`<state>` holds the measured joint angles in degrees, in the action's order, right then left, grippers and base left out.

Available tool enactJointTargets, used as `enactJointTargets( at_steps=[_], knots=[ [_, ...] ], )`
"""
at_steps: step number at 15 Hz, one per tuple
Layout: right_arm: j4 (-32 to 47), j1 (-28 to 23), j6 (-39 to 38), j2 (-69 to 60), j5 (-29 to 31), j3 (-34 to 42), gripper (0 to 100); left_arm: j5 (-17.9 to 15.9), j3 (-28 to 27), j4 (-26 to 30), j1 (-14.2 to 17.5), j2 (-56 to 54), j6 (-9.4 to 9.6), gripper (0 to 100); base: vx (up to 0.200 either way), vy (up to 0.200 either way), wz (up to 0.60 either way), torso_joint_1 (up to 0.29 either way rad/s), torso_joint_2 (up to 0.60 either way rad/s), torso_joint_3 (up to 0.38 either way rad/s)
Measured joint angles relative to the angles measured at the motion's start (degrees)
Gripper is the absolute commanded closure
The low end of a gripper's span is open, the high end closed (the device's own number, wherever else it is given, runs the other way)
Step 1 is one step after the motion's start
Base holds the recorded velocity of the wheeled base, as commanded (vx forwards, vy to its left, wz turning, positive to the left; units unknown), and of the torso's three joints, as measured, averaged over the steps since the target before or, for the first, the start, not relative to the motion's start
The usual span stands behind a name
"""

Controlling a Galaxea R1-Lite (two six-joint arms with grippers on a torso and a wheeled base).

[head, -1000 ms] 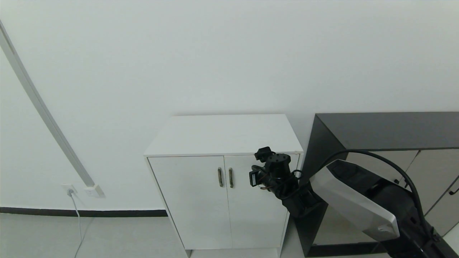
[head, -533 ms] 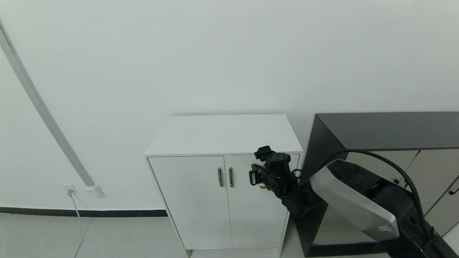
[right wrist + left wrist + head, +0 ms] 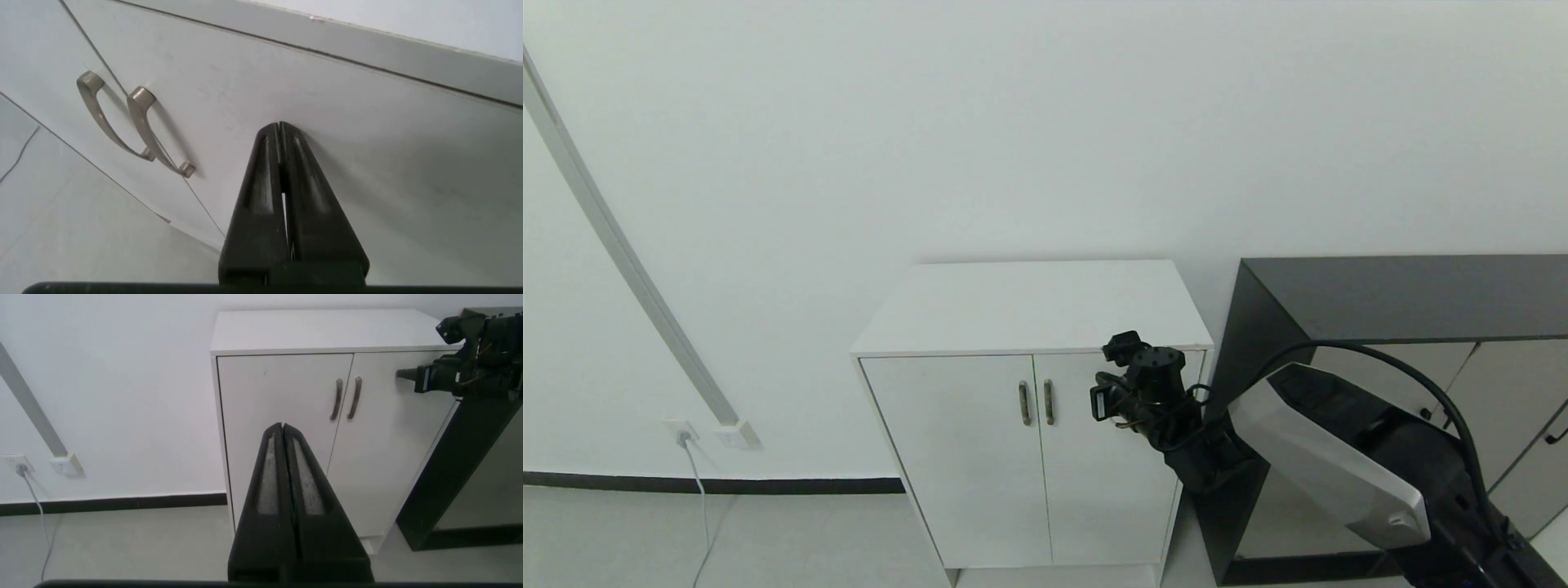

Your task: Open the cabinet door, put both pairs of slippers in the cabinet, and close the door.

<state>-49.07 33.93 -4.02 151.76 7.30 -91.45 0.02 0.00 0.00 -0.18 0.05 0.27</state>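
A plain white wall (image 3: pixel 1045 122) backs the scene, and against it we see the white cabinet (image 3: pixel 1029 306). Both doors are shut, with two metal handles (image 3: pixel 1024 403) side by side at the centre seam. The right gripper (image 3: pixel 1099 403) has its fingers pressed together. Its tip sits close to the right door (image 3: pixel 1111 490) near the top edge, just beside the handles, though we cannot tell whether it touches. The left gripper (image 3: pixel 282 426), fingers also together, hangs well back from the cabinet, facing its left door (image 3: pixel 278 400). A dark cabinet (image 3: pixel 1405 294) with reflective doors stands just beside the white one. A wall socket (image 3: pixel 680 430) with a cable sits low on the wall.
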Motion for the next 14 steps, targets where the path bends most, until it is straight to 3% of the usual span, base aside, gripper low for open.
enactJointTargets(
  at_steps=[7, 14],
  knots=[
    [-4.39, -0.48, -0.07, -8.27, 1.37, 11.72, 100, 0.02, 0.0, 0.0, 0.0, 0.0, -0.06, 100, 0.0, 0.0, 0.0, 0.0, 0.0, 0.0],
    [-8.24, -6.73, -0.07, -24.33, 2.82, 30.84, 100, -0.02, 0.0, 0.0, 0.0, 0.0, -0.09, 100, 0.0, 0.0, 0.0, 0.0, 0.0, 0.0]
  ],
)
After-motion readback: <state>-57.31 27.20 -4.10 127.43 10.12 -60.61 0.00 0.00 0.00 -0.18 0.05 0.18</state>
